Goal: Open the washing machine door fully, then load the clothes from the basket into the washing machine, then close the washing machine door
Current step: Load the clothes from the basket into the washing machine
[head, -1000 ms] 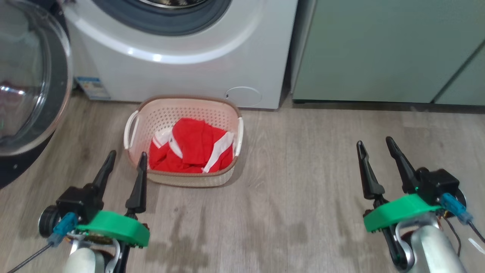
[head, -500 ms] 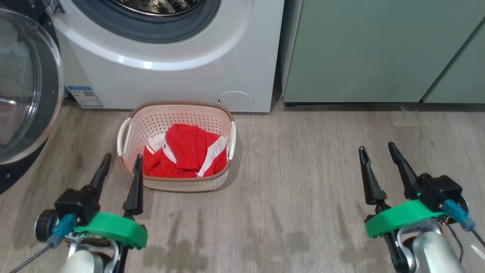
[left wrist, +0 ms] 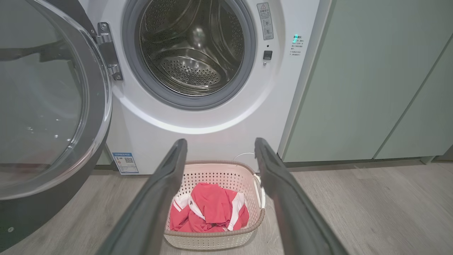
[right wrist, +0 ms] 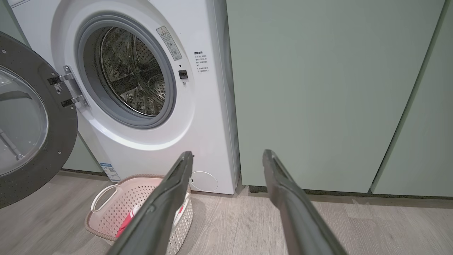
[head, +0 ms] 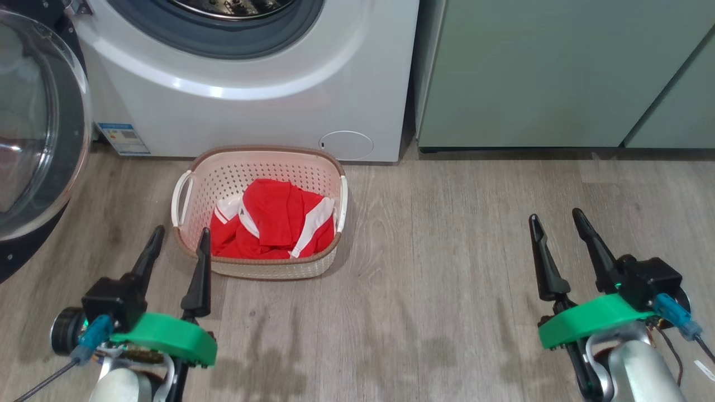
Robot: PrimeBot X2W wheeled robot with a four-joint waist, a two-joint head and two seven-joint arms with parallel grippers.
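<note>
The washing machine door [head: 33,128] partly beyond the left edge; blue sticker [head: 124,138] print too small for reading.

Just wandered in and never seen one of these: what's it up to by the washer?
A two-armed robot is doing laundry. The washing machine door stands wide open, and the red clothes lie in the basket on the floor before the washing machine. Both jaws are open and empty, nothing picked up yet.

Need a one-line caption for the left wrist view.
Open left gripper aimed at the basket holding the red clothes, before the washing machine with its door swung open.
</note>
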